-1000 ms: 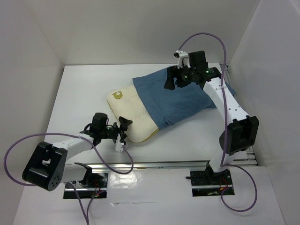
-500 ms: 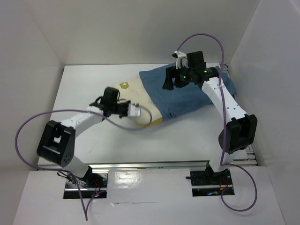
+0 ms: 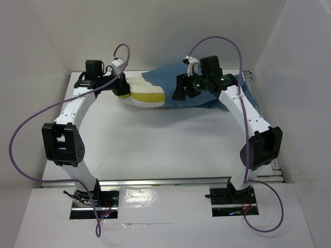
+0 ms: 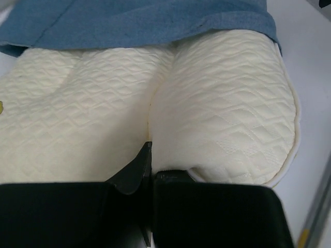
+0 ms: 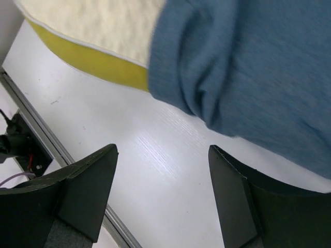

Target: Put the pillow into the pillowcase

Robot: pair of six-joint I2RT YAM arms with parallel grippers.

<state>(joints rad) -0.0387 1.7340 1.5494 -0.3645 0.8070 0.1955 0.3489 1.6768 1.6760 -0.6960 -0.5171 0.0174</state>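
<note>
The cream-white pillow (image 3: 147, 96), yellow along its edge, lies at the back of the table with its right end under the dusty-blue pillowcase (image 3: 161, 80). My left gripper (image 3: 125, 89) is at the pillow's left end, shut on a pinch of its quilted cover. In the left wrist view the pillow (image 4: 217, 103) fills the frame, the pillowcase (image 4: 134, 20) drapes over its far side, and my left gripper (image 4: 150, 161) bites a fold. My right gripper (image 3: 181, 94) hangs open over the pillowcase's mouth. In the right wrist view my right gripper (image 5: 161, 150) is above bare table, below the pillowcase (image 5: 248, 67) and pillow (image 5: 88, 20).
White enclosure walls stand close behind and to both sides of the table (image 3: 165, 139). A metal rail (image 5: 36, 129) with wiring runs along one table edge. Purple cables loop off both arms.
The left gripper shut on the pillow and moved its near end from the middle of the table toward the back. The right gripper shifted slightly left and stayed open.
</note>
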